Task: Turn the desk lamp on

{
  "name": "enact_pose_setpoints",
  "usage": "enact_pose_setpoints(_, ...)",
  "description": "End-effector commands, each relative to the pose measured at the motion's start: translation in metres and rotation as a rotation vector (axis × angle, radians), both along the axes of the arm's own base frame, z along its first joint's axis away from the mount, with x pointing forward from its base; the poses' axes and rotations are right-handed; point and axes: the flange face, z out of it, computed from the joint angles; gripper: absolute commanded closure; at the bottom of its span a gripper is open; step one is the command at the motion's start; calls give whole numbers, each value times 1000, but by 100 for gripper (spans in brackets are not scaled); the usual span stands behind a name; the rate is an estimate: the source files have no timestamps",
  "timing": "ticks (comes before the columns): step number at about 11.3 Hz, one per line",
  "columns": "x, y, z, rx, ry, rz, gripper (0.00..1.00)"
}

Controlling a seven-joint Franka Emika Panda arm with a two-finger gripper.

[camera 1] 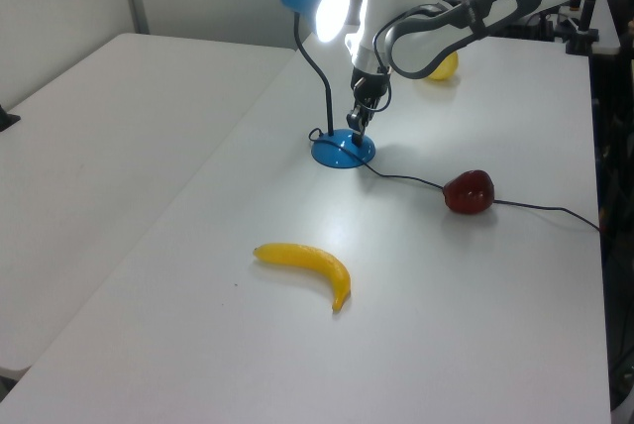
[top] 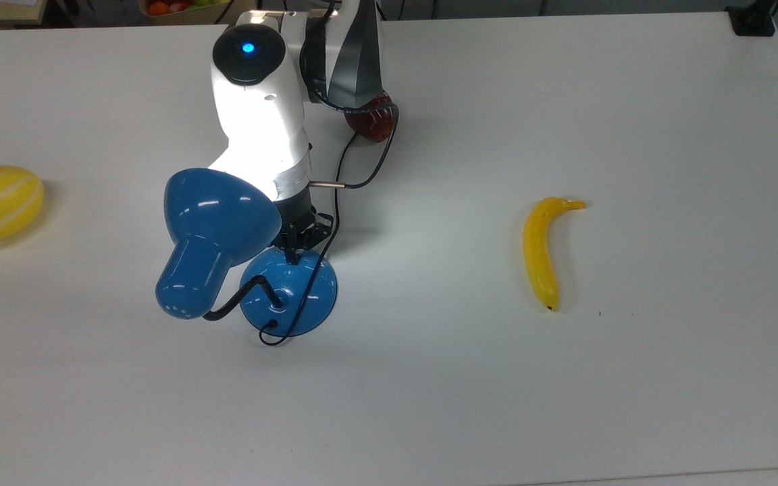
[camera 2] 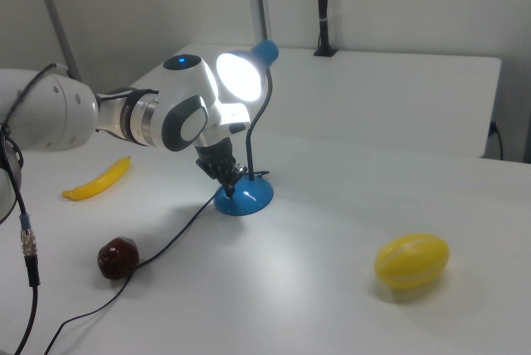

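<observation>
Left view shows your desk lamp [camera 1: 337,77] already lit, its base directly under the gripper [camera 1: 356,125], whose fingers are closed, so if you press down again you risk clicking it off or tipping it on the counter [camera 1: 198,275].

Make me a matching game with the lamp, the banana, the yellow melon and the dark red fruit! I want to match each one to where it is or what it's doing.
Things:
1. desk lamp
2. banana
3. yellow melon
4. dark red fruit

Clues:
A. by the black cord, near the left view's right
B. shining brightly
C. alone at the top view's far left
D. curved, lying at the top view's right

Pairs: 1-B, 2-D, 3-C, 4-A
</observation>
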Motion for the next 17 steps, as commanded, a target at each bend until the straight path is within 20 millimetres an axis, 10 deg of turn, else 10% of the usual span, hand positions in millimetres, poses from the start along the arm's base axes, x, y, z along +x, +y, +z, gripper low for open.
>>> enact_pose_setpoints(1,-7,-2,33,-17,-18,-7,100)
enact_pose_setpoints(8,-112,-15,143,-26,114,-16,99)
enact_pose_setpoints(10,-136,-26,166,-25,166,-38,67)
enact_pose_setpoints(12,-148,-34,176,-24,210,-56,0)
enact_pose_setpoints(17,-150,-38,184,-15,199,-82,0)
